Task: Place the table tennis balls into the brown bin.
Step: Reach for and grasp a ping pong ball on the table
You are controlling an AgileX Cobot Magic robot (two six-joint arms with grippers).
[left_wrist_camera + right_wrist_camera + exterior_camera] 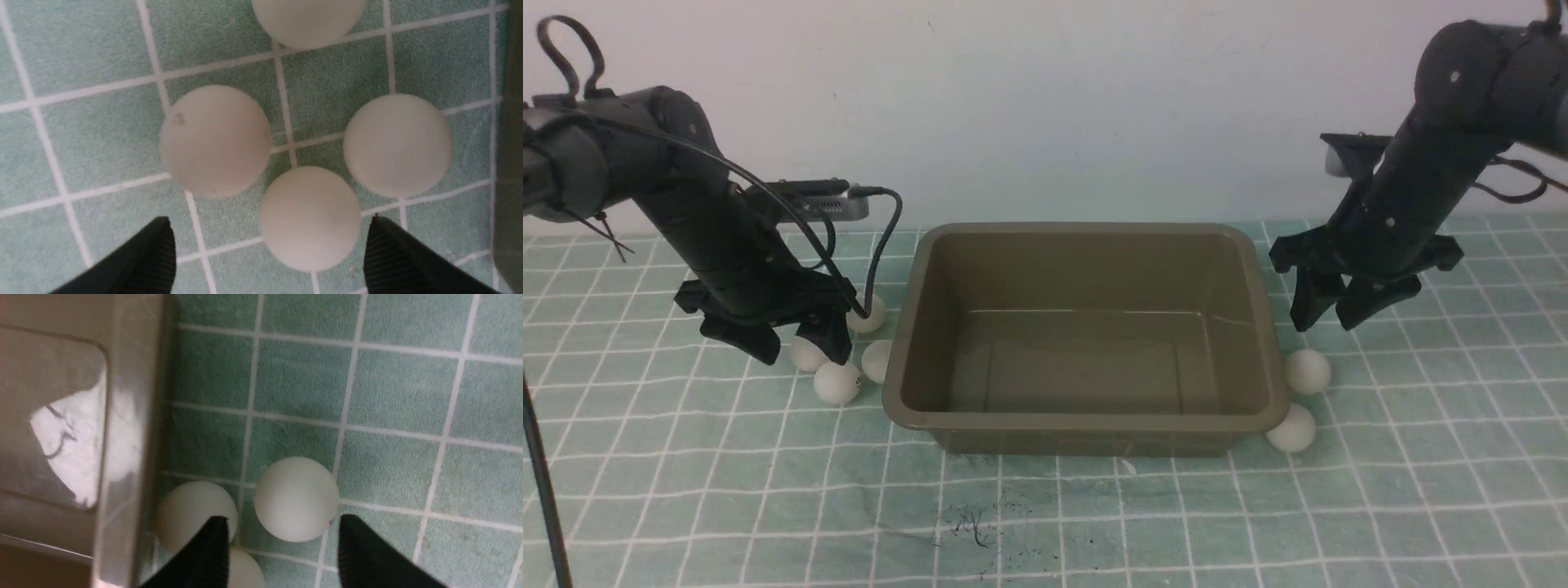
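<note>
Table (686, 523) carries a green cloth (1421, 490) with a white grid; dark scuff marks (972, 523) sit on it near the front edge. A black cable (882, 245) loops down from the left wrist, close to the bin's left wall.

Brown bin (1086, 422) stands at centre, upright, mouth up, with its long axis running left to right across the front view.

Table tennis balls (837, 382) all lie on the cloth outside the bin. Four are clustered just beside its left wall and two show at its right front corner. The right wrist view shows a third there, tucked against the wall.

Left claw (788, 343) is low over the left cluster, fingers spread wide and gripping nothing. In its wrist view one ball lies between the fingertips, clear of both.

Right claw (1327, 320) hangs above the right-hand balls, off the cloth, fingers apart and empty. One ball lies between the tips in its wrist view, a second partly behind one finger.

Balls are round – no long axis to record.
</note>
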